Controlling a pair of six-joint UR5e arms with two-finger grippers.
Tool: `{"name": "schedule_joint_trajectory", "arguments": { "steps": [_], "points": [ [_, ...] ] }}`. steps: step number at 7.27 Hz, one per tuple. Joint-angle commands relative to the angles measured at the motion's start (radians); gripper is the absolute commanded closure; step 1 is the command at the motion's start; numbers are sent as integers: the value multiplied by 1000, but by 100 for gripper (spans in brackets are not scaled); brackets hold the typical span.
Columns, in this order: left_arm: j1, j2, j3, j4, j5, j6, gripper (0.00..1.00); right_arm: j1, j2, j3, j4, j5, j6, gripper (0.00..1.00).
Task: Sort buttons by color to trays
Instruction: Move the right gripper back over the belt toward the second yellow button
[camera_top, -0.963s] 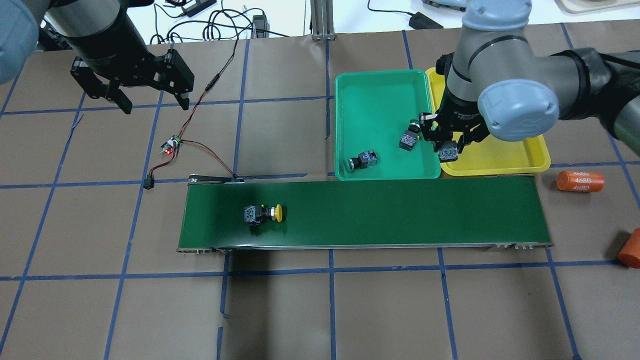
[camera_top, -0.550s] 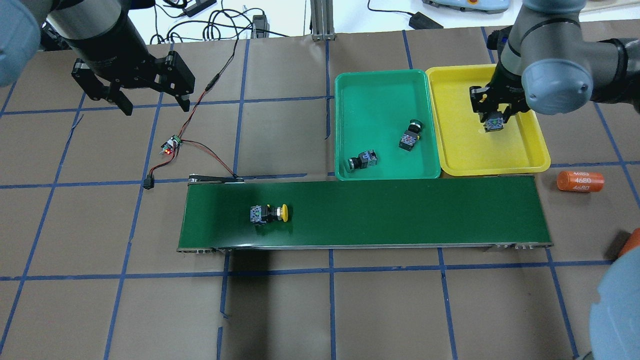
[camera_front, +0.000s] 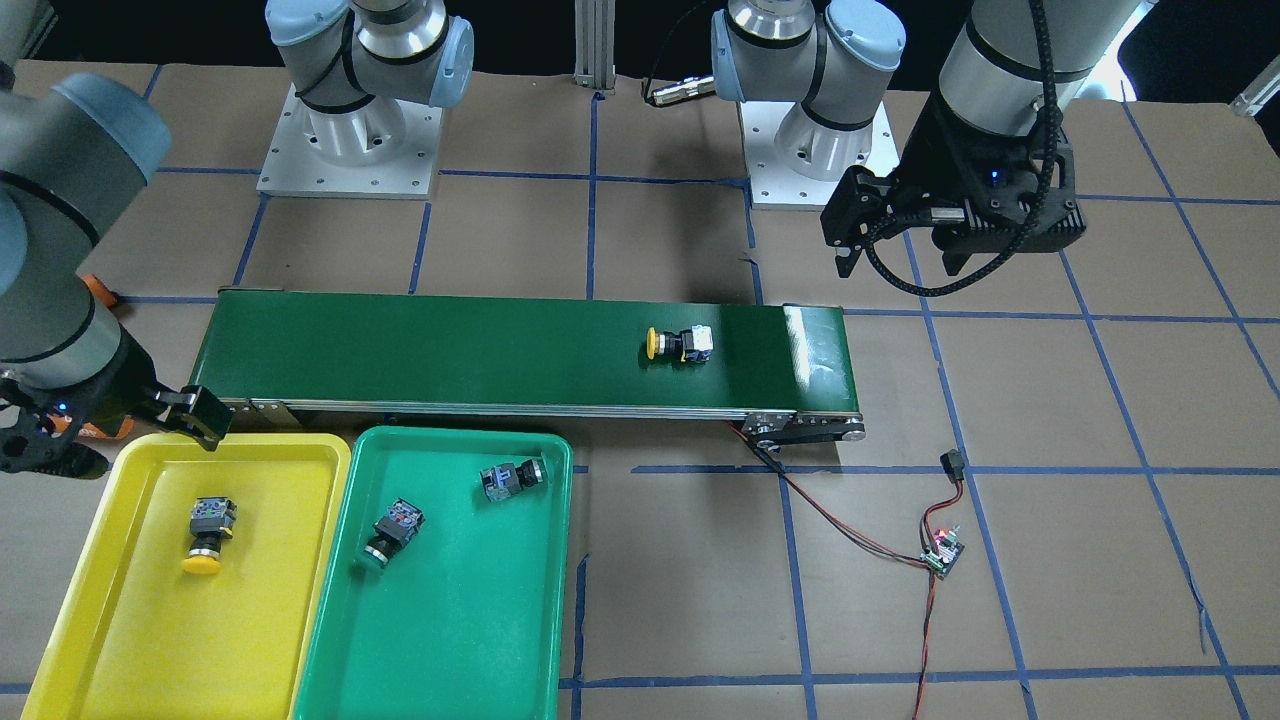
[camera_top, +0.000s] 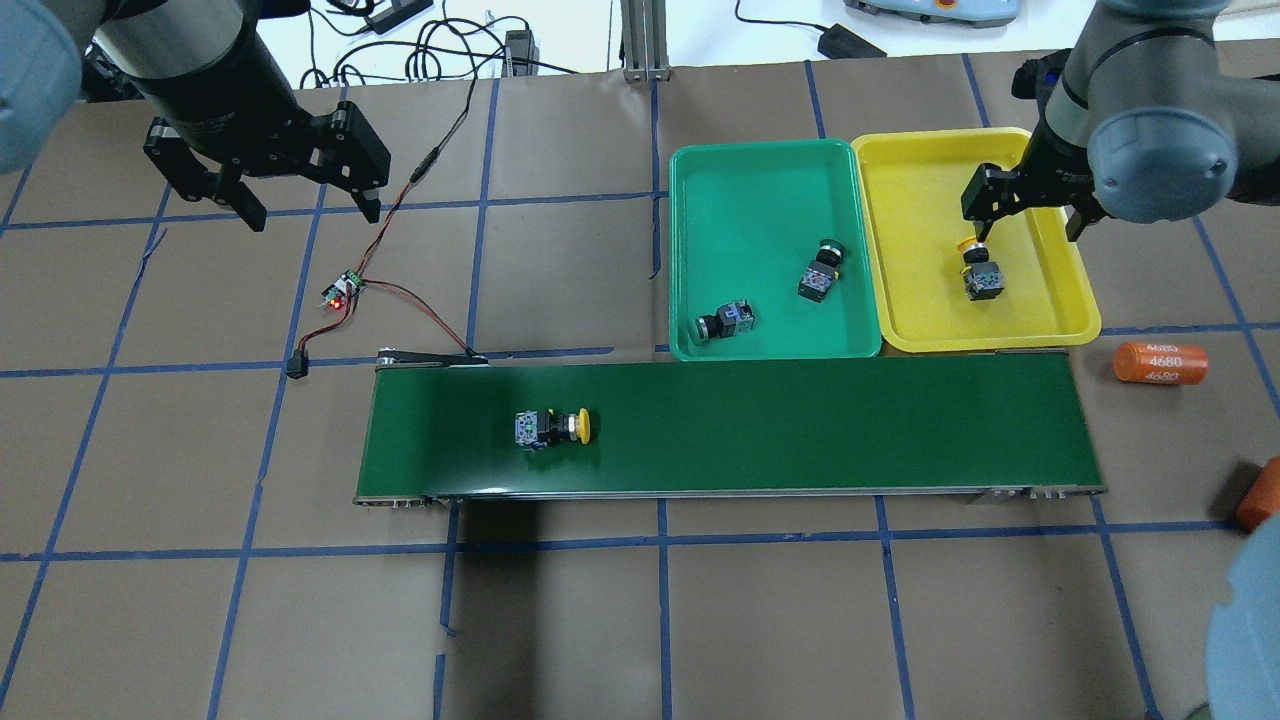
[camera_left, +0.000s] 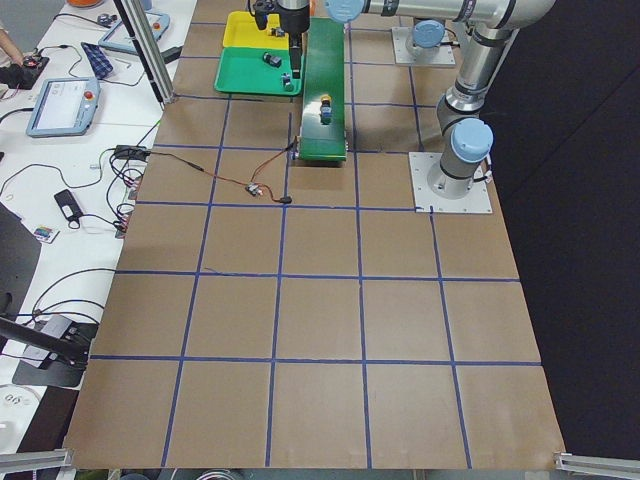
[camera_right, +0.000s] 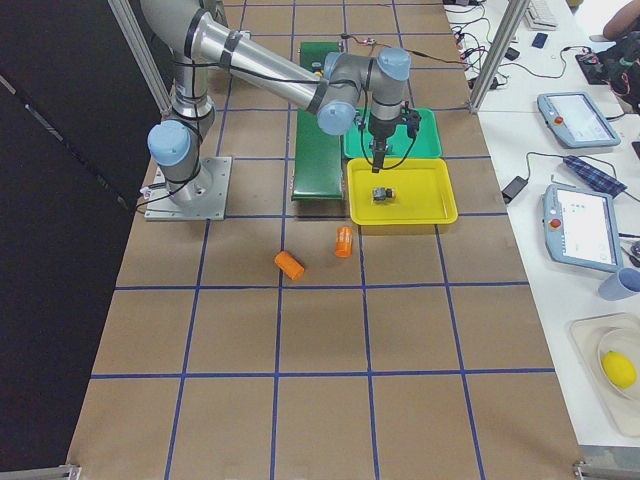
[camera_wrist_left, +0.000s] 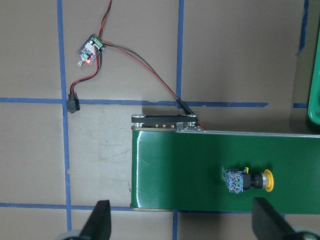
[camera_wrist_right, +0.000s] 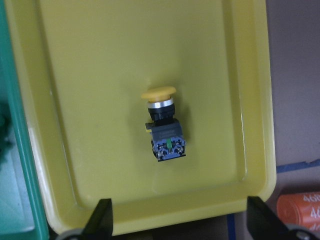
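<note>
Overhead, we find the right gripper (camera_top: 1028, 222) spread wide and empty, just over the sorted yellow button (camera_top: 982, 278) in the yellow tray (camera_top: 915, 200); we judge this a release pose. To its left, the green tray (camera_top: 750, 190) holds a green button (camera_top: 822, 272) and a second green button (camera_top: 725, 320), cap colours hard to read. The left gripper (camera_top: 310, 212), likewise agape and empty, hangs well apart from the unsorted yellow button (camera_top: 552, 427) on the conveyor belt (camera_top: 800, 420). Front-facing: both right fingers are in view. Side views: jaws too small to judge. Left wrist: the unsorted yellow button lies ahead of the fingertips. Right wrist: the sorted yellow button lies on its side, centred ahead.
</note>
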Motion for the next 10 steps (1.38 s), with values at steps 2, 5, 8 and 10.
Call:
{"name": "schedule_joint_trajectory", "arguments": {
  "steps": [2, 5, 8, 10],
  "points": [
    [-1, 1, 2, 0, -1, -2, 0, 37, -197, 27, 257, 9, 35, 0],
    [0, 0, 2, 0, 0, -2, 0, 56, -212, 87, 226, 14, 46, 0],
    [-1, 0, 2, 0, -1, -5, 0, 56, -238, 94, 226, 31, 46, 0],
    [0, 0, 2, 0, -1, -2, 0, 56, -231, 88, 240, 49, 46, 0]
  ]
}}
